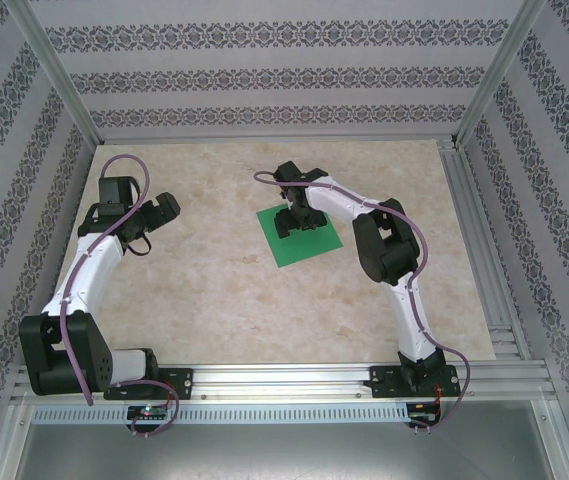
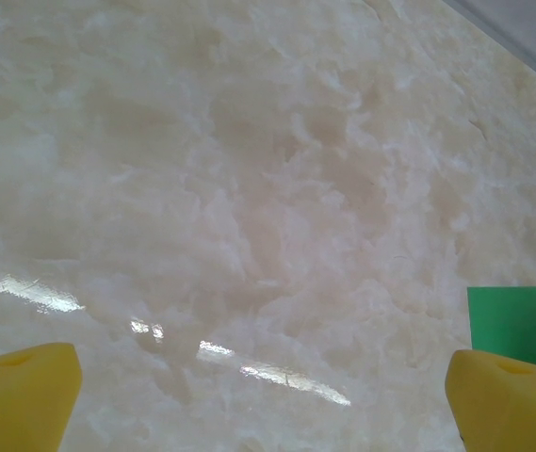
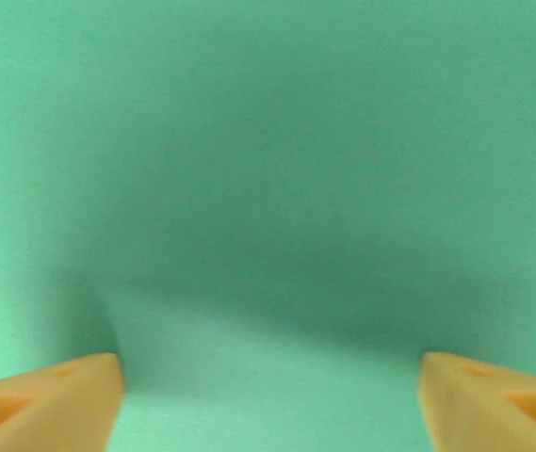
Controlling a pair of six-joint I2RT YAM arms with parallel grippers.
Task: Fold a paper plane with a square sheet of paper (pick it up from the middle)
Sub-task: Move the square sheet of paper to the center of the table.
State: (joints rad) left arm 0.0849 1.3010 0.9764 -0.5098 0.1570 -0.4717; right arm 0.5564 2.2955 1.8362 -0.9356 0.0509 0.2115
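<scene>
Overhead, a beige marble-patterned table [image 1: 214,300] sits inside walls [image 1: 264,75] of grey floral-striped paper, with aluminium frame posts at the far corners.

At 9 o'clock the left arm [image 1: 89,265], white and black with a purple cable [image 1: 114,165] looped over it, bends inward. The left gripper [image 1: 162,212] hangs over bare tabletop, pointing toward 3 o'clock. Its wrist camera shows two yellow fingertips [image 2: 18,395] at the bottom corners, spread wide — released, with glossy marble between them. A green corner of paper shows at the 3 o'clock edge, just above the right-hand fingertip.

The square sheet of paper [image 1: 309,250], bright green, lies flat a little toward 2 o'clock from the table's centre. It is turned slightly out of line with the table edges. It is well apart from the left gripper, with open marble between them.

The right arm [image 1: 404,290] rises from its base at 5 o'clock, elbows out toward 3 o'clock and reaches back over the sheet. The right gripper [image 1: 299,222] and its wrist stand over the sheet's far half, hiding that part from above. Its wrist camera looks closely at green paper crossed by a soft dark shadow. Two orange-yellow fingertips [image 3: 41,400] sit wide apart at 7 and 5 o'clock — released; whether they touch the paper cannot be told.

Aluminium rails [image 1: 284,378] run along the near edge at 6 o'clock, carrying both arm bases.
</scene>
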